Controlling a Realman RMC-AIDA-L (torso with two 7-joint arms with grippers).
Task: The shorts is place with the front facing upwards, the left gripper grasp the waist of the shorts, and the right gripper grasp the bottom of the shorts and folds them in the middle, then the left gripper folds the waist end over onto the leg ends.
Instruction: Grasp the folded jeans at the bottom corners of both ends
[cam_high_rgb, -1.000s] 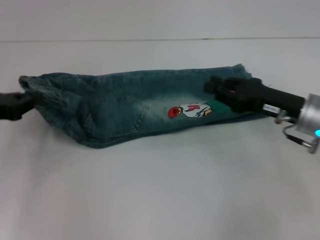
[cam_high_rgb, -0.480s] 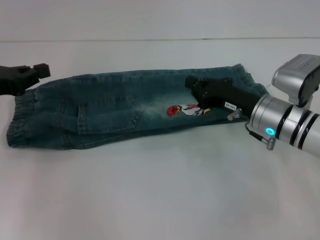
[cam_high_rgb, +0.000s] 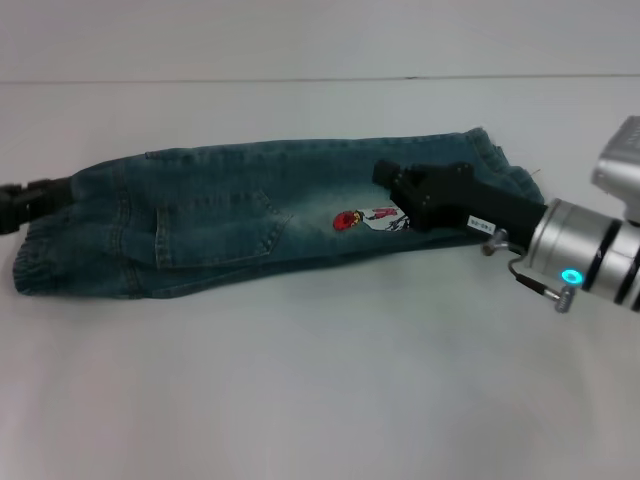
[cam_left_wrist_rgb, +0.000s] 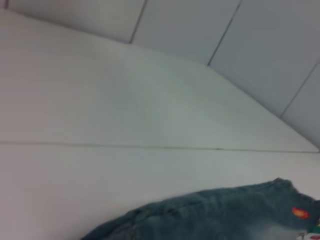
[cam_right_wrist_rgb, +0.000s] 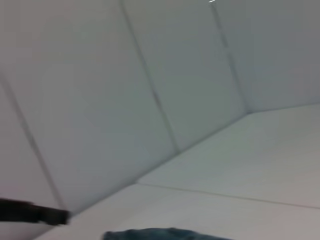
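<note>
One pair of blue denim shorts (cam_high_rgb: 260, 225) is seen, lying lengthwise across a white table (cam_high_rgb: 320, 400) and already folded in half along its length. The ruched elastic waist of the shorts (cam_high_rgb: 40, 255) is found at the robot's left end; the stitched leg ends (cam_high_rgb: 490, 160) are at the right end. A back pocket (cam_high_rgb: 215, 230) and one red-and-white embroidered patch (cam_high_rgb: 375, 218) are shown on the upper layer.

Two grippers are counted. The black left gripper (cam_high_rgb: 55, 192) is placed at the waist end, held over the top edge of the denim; whether cloth is pinched cannot be told. The black right gripper (cam_high_rgb: 392, 178), carrying a small white label, is held over the leg portion just beside the patch; its grasp cannot be told.
</note>
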